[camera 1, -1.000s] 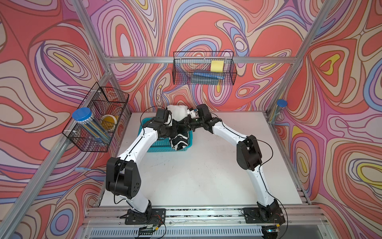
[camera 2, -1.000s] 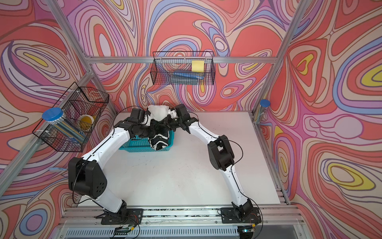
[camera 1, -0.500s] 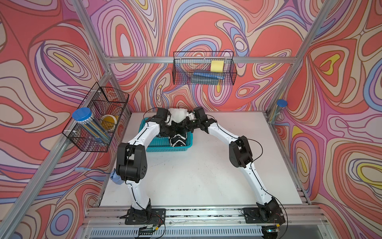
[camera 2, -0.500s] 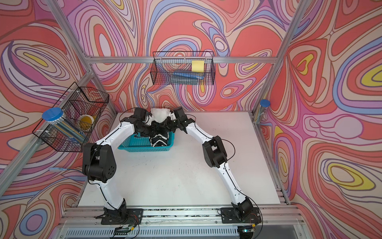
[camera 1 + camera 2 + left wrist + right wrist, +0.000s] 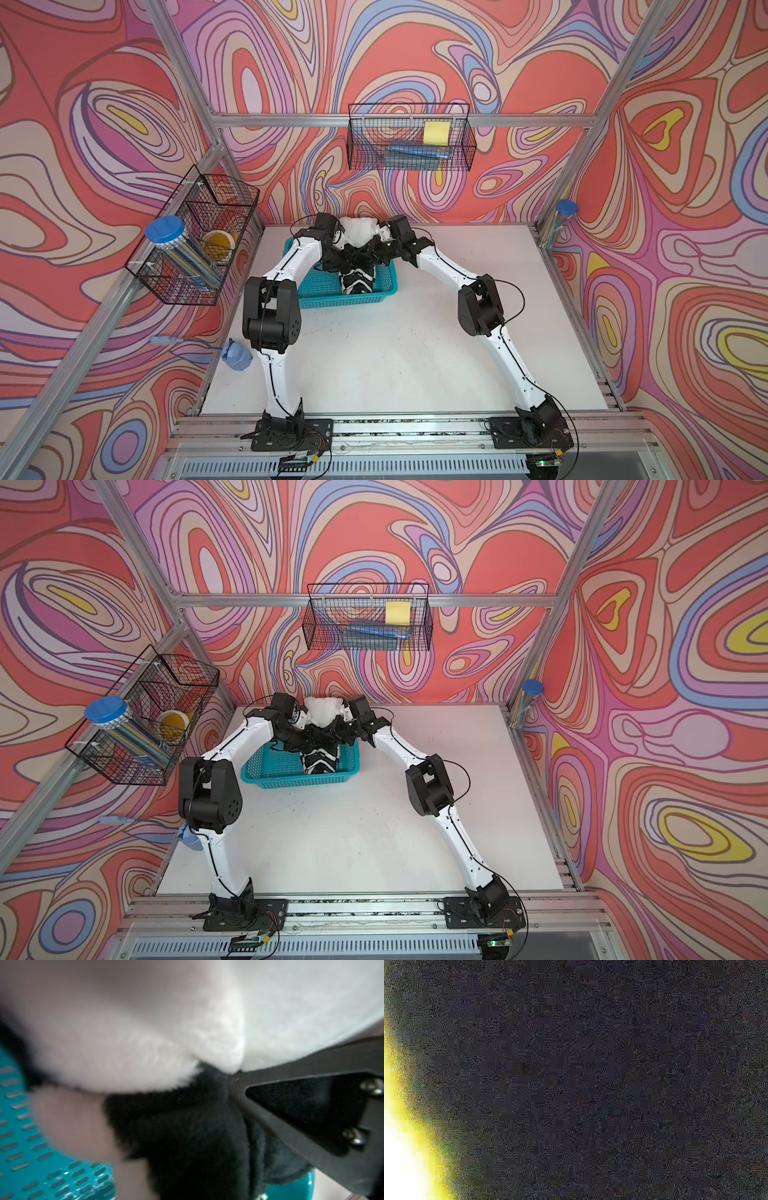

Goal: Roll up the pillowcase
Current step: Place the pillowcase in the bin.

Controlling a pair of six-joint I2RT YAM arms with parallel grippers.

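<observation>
White tabletop [image 5: 374, 353], pillowcase [image 5: 359, 232] over basket [image 5: 345, 300]; left fingers [image 5: 301, 1068] tight on it, right fingers [image 5: 384, 249] buried, state untellable.

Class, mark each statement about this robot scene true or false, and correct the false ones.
1. The pillowcase lies spread flat on the table. False: it is bunched up, partly inside the teal basket.
2. The left end effector is closed on the pillowcase. True.
3. The teal basket stands at the table's near edge. False: it stands at the far side, near the back wall.
4. A yellow pad sits in the wire basket on the back wall. True.
5. The right wrist view shows the cloth sharply. False: it is almost wholly dark.
</observation>
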